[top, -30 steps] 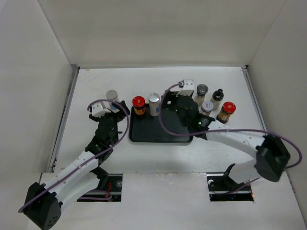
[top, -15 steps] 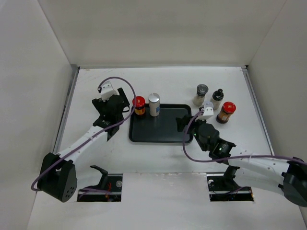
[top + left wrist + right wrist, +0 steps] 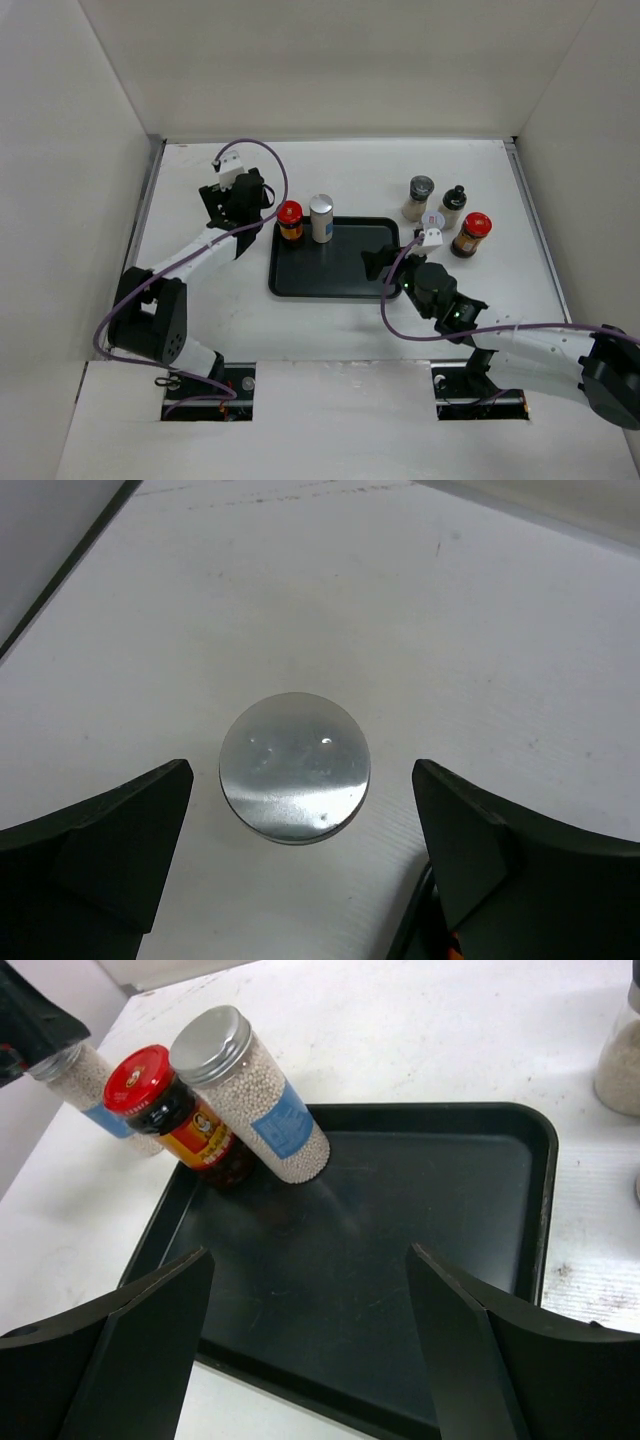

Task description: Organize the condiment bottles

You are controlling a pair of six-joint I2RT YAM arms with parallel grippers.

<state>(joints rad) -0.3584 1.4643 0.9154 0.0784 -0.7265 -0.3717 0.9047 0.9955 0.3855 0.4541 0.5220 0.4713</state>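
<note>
**Overhead view; 12 o'clock points away from the arm bases.** A flat black rectangular tray lies at the centre of the white tabletop.

At the tray's 10 o'clock corner, inside the rim, stands a red-capped amber-brown jar. Just beside it toward 3 o'clock is a silver-lidded jar of pale granules with a blue label.

A second silver-lidded pale jar with a blue band stands on the tabletop, just off the tray at 9 o'clock from the red-capped jar. The left pincer is above it and spread wide. Its fingers flank the round lid with a clear gap on each side and grip nothing.

Off the tray toward 2 o'clock, four bottles stand close together:
- a grey-lidded shaker
- a black-capped bottle
- a small white-lidded jar
- a second red-capped amber-brown jar, nearest 3 o'clock

The right pincer hangs at the tray's 4 o'clock edge, facing across the tray floor. It is spread wide and empty.
</note>
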